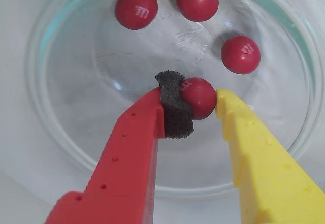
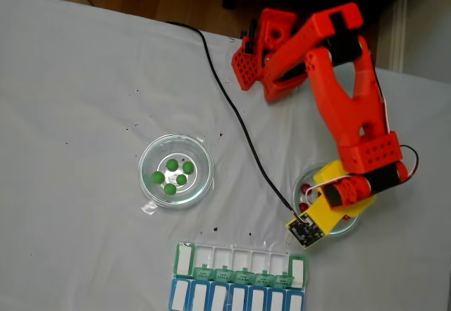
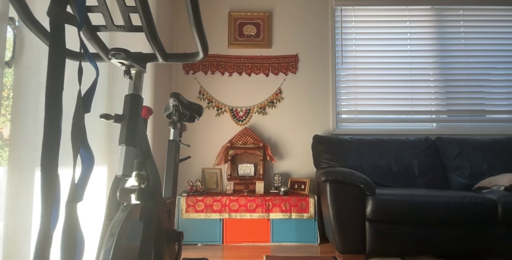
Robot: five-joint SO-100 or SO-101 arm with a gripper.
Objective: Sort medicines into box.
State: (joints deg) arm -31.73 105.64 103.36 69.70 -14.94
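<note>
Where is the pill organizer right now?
In the fixed view, the pill organizer lies at the bottom edge, below and between the green-pill dish and the red-pill dish.

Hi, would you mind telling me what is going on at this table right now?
A red and yellow robot arm is reaching into a glass dish of red pills. Its gripper has closed around one red pill, between a foam-padded red finger and a yellow one; three more red pills lie loose in the dish. In the fixed view, five green pills wait in a second dish, and the pill organizer sits at the table's near edge; whether any pills are in it I cannot tell.
</note>
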